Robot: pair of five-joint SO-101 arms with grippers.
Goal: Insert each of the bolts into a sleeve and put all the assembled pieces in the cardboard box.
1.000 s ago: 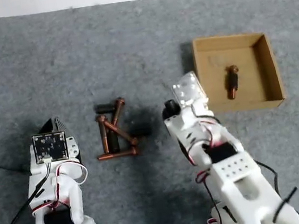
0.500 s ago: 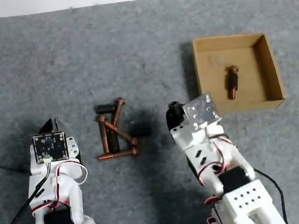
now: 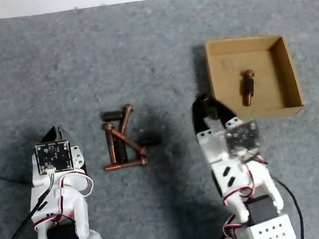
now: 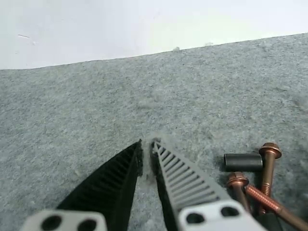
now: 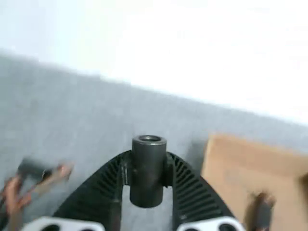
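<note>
My right gripper (image 5: 147,180) is shut on a black sleeve (image 5: 148,169), held upright with its hole up; from above, the right gripper (image 3: 206,106) sits just left of the cardboard box (image 3: 288,76). One assembled bolt and sleeve (image 3: 248,87) lies inside the box. Several copper bolts (image 3: 120,147) lie crossed in a pile mid-table, with a black sleeve (image 3: 110,115) at the pile's top and another (image 3: 149,139) at its right. My left gripper (image 4: 147,150) is shut with nothing in it, held above the carpet left of the pile, by the bolts (image 4: 263,179) and a sleeve (image 4: 242,161).
Grey carpet covers the table (image 3: 135,50). A white wall edge runs along the far side. Open carpet lies between the pile and the cardboard box (image 5: 250,163) and all across the far half.
The right arm has pulled back and swung its wrist toward the far side, lifting the black sleeve up off the carpet. The left arm has not moved.
</note>
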